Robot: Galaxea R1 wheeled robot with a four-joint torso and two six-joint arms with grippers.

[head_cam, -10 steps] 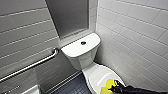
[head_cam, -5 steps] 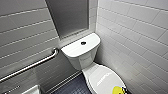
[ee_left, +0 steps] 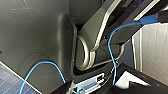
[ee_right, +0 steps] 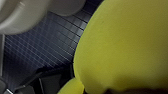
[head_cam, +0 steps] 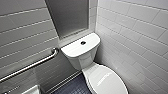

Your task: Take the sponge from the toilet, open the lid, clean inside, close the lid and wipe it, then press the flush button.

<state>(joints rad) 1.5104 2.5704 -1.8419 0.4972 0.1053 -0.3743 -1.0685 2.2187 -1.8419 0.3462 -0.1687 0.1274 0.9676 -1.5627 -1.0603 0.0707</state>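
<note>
**Sponge in the right hand, lid down**

We judge the right hand clamped on the sponge (ee_right: 125,45), which hangs over the dark floor (ee_right: 42,50) just beside the toilet (head_cam: 82,60); the left hand is empty, but whether it is open or closed we cannot tell. The lid (head_cam: 106,80) lies shut. A loose hold could drop the sponge on the floor. A wide swing could clip the toilet's edge or the tiled wall (head_cam: 135,37) close beside it. Open room lies floor-side, toward the grab bar (head_cam: 32,65).
</note>
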